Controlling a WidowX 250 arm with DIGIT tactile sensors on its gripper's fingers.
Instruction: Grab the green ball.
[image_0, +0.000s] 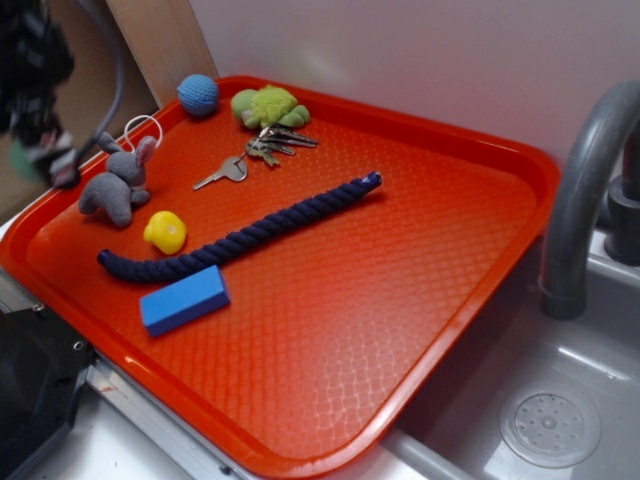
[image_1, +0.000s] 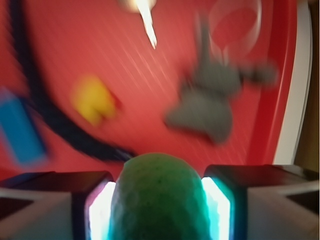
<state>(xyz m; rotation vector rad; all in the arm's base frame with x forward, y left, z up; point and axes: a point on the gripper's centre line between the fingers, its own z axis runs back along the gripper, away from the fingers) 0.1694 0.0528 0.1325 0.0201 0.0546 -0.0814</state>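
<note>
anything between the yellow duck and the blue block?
Yes: the navy rope runs between the yellow duck and the blue block, clearest in the exterior view.

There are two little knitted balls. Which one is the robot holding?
The pale green knitted ball, squeezed between the gripper's fingers above the red plastic tray. The blue knitted ball lies loose in the tray's far corner, untouched.

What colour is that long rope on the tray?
Dark navy blue, the rope shows best in the exterior view.
</note>
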